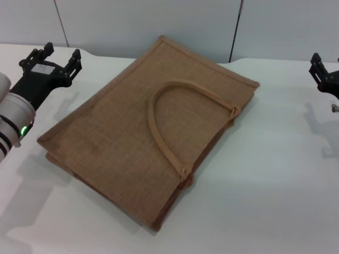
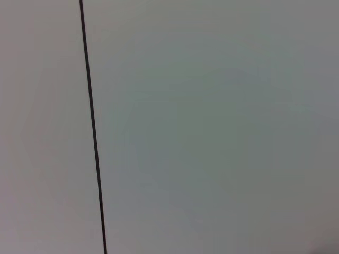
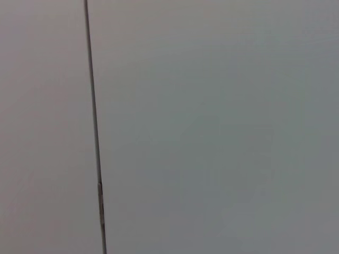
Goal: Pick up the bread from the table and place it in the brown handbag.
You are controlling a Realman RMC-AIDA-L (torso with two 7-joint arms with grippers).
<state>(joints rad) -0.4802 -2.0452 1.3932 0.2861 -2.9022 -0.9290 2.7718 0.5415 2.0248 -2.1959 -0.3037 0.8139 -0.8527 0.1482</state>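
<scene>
The brown handbag [image 1: 148, 129] lies flat on the white table [image 1: 275, 174], its looped handle [image 1: 159, 129] resting on top. No bread shows in any view. My left gripper [image 1: 62, 53] is raised at the far left of the table, left of the bag, open and empty. My right gripper [image 1: 321, 71] is at the far right edge of the head view, partly cut off and well away from the bag. Neither wrist view shows the bag or any fingers.
A grey panelled wall [image 1: 159, 21] stands behind the table. The left wrist view shows only this wall with a dark vertical seam [image 2: 92, 127]. The right wrist view shows the same kind of seam [image 3: 95, 132].
</scene>
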